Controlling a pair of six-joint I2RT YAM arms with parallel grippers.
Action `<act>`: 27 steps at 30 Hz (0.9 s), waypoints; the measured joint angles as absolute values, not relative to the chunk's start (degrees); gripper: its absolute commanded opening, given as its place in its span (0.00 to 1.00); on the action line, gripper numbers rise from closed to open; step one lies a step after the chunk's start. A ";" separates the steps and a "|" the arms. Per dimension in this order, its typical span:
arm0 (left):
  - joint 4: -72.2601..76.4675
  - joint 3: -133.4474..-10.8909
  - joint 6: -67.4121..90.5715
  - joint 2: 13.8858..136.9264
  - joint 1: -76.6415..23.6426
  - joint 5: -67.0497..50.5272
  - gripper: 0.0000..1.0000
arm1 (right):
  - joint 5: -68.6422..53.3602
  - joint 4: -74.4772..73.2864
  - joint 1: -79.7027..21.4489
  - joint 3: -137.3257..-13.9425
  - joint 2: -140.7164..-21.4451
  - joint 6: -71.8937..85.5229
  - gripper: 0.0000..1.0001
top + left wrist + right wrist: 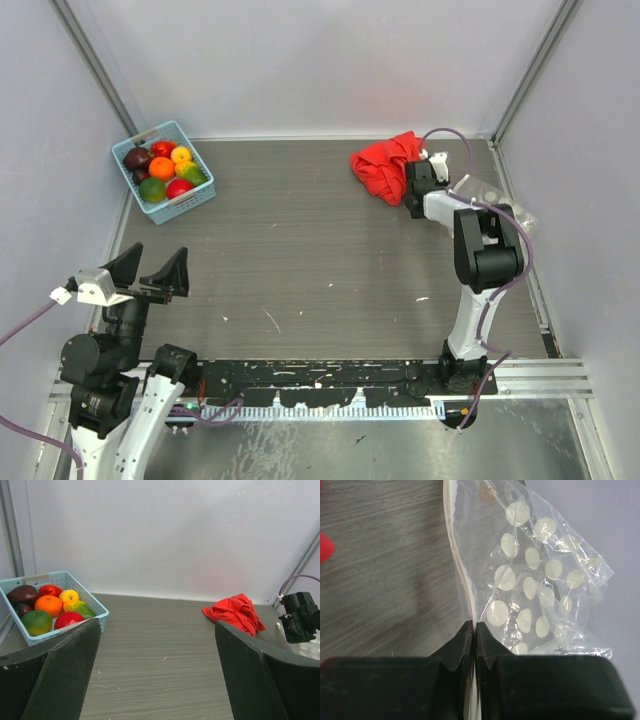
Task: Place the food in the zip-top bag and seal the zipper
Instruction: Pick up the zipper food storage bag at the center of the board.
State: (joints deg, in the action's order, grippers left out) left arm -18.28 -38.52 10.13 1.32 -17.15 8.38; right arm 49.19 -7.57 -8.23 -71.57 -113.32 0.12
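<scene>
The food (165, 170) is a heap of red, orange, yellow, green and dark purple toy fruits in a light blue basket (197, 198) at the far left; it also shows in the left wrist view (50, 605). At the far right lies the zip-top bag (535, 570) (492, 190), clear with white dots, partly behind the right arm. My right gripper (476, 626) is shut on the bag's edge, right at the zipper (461, 575). Near the front left, my left gripper (150, 262) hovers open with nothing between its fingers (65, 670).
A crumpled red cloth (385, 165) lies just left of the right gripper. The basket (92, 605) stands against the left wall. Grey walls close in the table on three sides.
</scene>
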 measured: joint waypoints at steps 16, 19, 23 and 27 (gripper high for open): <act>-23.35 -43.99 20.62 13.82 -17.15 7.05 0.98 | 43.53 -10.66 -17.45 -59.05 -89.60 4.67 0.00; -24.71 -44.42 23.49 16.99 -17.15 5.80 0.98 | 41.74 -11.64 -20.91 -56.97 -85.17 4.86 0.00; -25.78 -44.58 28.12 20.03 -17.15 4.64 0.98 | 39.22 -12.38 -25.30 -55.40 -78.83 4.95 0.00; -25.89 -44.58 32.42 22.63 -17.15 3.14 0.98 | 36.40 -11.86 -29.21 -54.72 -73.30 5.19 0.00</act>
